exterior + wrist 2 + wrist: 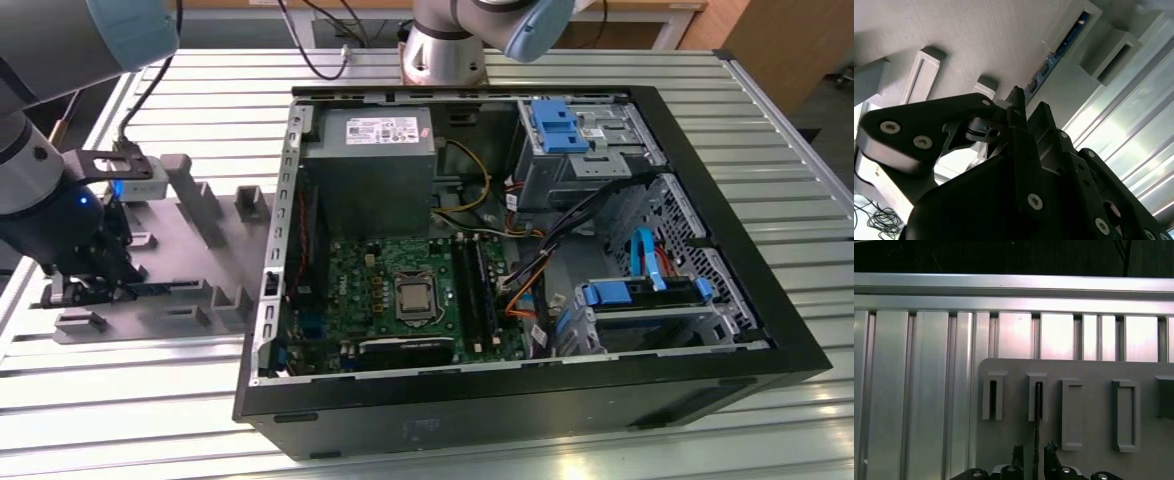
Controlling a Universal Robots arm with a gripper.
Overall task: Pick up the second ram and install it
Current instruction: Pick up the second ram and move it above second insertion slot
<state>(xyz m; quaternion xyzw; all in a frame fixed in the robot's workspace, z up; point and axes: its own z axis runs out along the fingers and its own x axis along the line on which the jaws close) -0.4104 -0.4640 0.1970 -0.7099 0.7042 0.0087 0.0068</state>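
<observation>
Tool state: my tool point(1034, 452) stood unclenched, one jaw on each side of the second ram point(1035, 432), with a slim gap showing on both sides.
Ram location: it stood on edge in the grey fixture point(1094, 370) slots on the bench point(914, 390), right beside the computer case point(534, 410).
Grip risk: an off-centre closure could have tilted the stick and jammed it in its slot.
Lift risk: an angled pull could have scraped its chips or dragged the fixture.
</observation>
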